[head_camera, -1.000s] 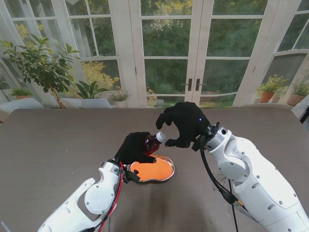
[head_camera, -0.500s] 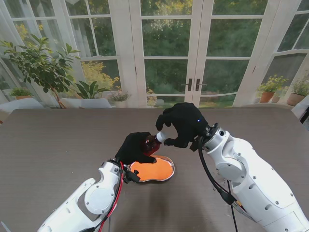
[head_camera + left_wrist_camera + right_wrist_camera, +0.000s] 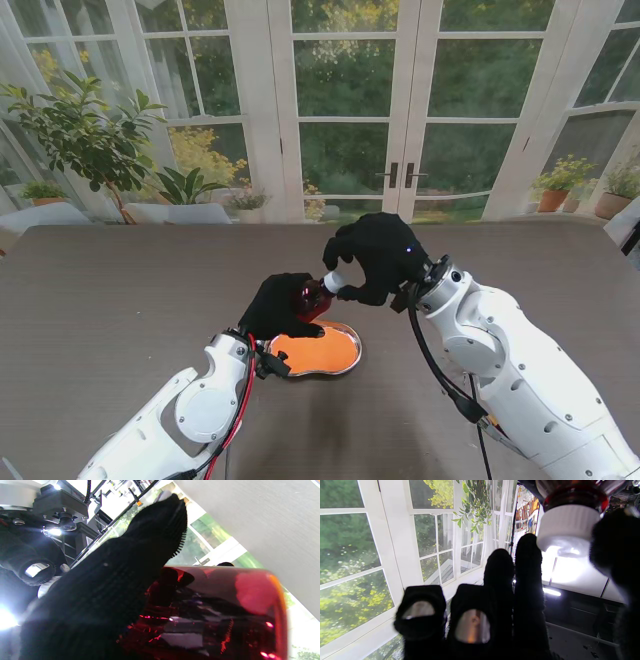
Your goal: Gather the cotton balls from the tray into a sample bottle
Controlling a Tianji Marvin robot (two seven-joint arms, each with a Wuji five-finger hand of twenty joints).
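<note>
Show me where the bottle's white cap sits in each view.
Stand view: cap at centre, between the left hand and right hand.
Left wrist: cap not visible; only the red bottle.
Right wrist: cap, top right, beside the fingers.
Shared landmark: the red bottle.

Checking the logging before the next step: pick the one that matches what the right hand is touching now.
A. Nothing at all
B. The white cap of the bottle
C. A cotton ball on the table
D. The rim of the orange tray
B: the right hand has its fingers closed around the white cap of the red sample bottle, which the left hand holds above the tray.
</note>
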